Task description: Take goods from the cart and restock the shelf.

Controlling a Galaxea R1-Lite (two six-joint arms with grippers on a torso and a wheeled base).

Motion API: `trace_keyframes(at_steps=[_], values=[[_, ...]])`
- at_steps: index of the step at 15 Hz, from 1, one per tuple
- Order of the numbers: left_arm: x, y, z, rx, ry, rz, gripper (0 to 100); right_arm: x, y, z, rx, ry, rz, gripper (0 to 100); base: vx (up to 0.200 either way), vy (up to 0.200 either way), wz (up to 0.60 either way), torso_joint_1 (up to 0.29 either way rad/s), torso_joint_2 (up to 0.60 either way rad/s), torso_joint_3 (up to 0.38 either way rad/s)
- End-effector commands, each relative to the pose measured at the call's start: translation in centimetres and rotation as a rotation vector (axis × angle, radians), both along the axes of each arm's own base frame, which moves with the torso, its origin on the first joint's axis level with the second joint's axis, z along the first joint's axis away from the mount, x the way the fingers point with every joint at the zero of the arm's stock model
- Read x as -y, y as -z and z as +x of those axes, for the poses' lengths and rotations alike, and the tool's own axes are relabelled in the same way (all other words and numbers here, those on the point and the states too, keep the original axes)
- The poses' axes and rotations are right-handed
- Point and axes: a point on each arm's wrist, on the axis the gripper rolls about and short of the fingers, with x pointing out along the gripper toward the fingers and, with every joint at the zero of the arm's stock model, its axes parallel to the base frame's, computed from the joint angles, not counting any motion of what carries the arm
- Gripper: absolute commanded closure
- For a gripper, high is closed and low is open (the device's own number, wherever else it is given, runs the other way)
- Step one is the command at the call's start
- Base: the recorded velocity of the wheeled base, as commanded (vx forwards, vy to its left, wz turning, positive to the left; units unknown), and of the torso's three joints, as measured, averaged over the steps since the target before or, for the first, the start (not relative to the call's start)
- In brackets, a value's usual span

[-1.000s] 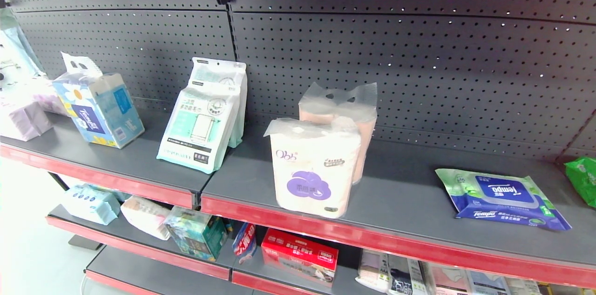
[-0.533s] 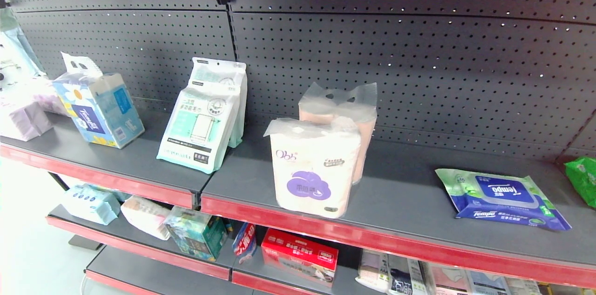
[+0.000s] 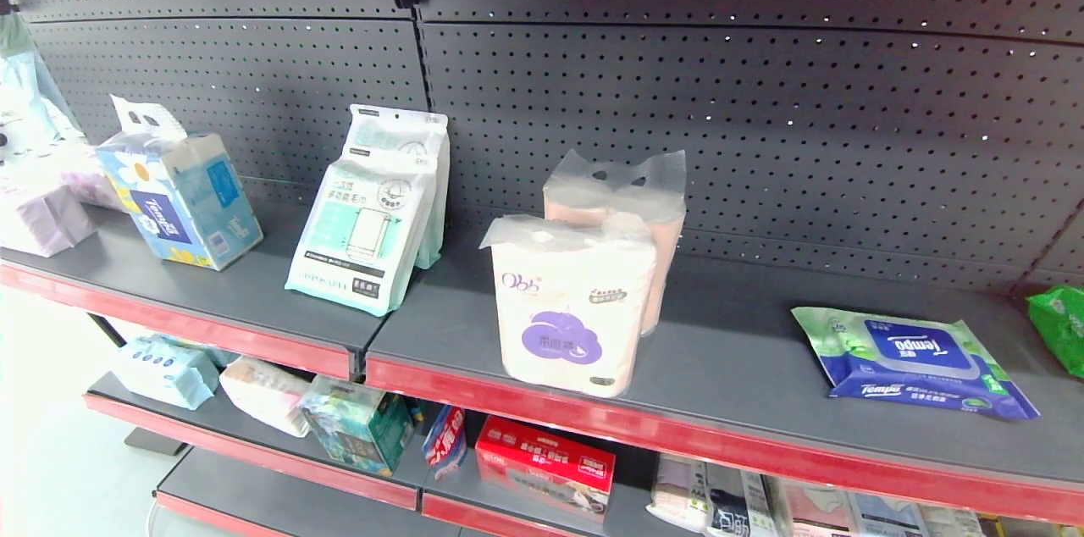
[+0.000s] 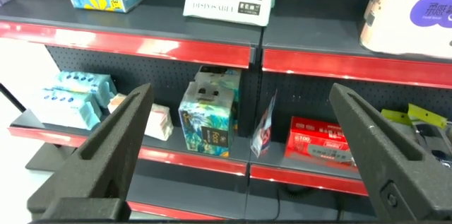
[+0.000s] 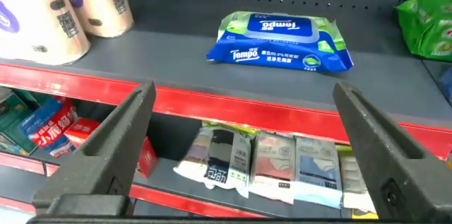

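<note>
Nothing has shifted since the earlier frames: goods and view sit as they were. Shelf [image 3: 745,351] lies straight ahead, dark deck with a red front lip. At its centre stands a pack of paper rolls [image 3: 572,312], a second roll pack [image 3: 622,215] touching it at 12 o'clock. At 3 o'clock from the rolls a wipes pack [image 3: 910,363] lies flat, bare deck between the two. At 9 o'clock lean two pale green pouches [image 3: 368,232]; further that way, a blue tissue pack [image 3: 182,198]. Left end effector [image 4: 240,93] has its fingers spread wide with nothing between them, facing the lower tier; right end effector [image 5: 244,90] likewise spread and empty, facing the wipes. Judgement: with both empty, the step in hand is fetching an item from the cart. To do it well, grip a pack across its firm sides, lift it over the red lip, and set it by its own kind in the bare stretch. Labels carry print and a purple badge on the rolls; wording left untranscribed.
</note>
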Motion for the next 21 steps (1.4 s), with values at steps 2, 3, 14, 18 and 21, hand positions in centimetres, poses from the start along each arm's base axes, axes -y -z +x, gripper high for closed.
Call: trace_keyframes(at_steps=[2, 3, 14, 18, 21], values=[[0.0, -0.9, -0.2, 0.033, 0.005, 0.002, 0, 0.0, 0.0, 0.0, 0.003, 0.000, -0.002, 0, 0.000, 0.000, 0.00, 0.000, 0.00, 0.000], [0.0, -5.1, -0.4, 0.055, 0.027, -0.017, 0, 0.0, 0.0, 0.0, 0.003, 0.000, 0.000, 0, 0.000, 0.000, 0.00, 0.000, 0.00, 0.000], [0.1, -7.5, 2.8, -0.176, 0.095, -0.073, 0, 0.0, 0.0, 0.0, 0.003, -0.011, -0.005, 0, 0.000, 0.000, 0.00, 0.000, 0.00, 0.000], [0.2, -7.5, 3.4, -0.215, 0.091, -0.085, 0, 0.0, 0.0, 0.0, 0.003, -0.011, -0.003, 0, 0.000, 0.000, 0.00, 0.000, 0.00, 0.000], [0.2, -7.5, 3.6, -0.226, 0.086, -0.083, 0, 0.0, 0.0, 0.0, 0.003, -0.011, 0.000, 0, 0.000, 0.000, 0.00, 0.000, 0.00, 0.000]])
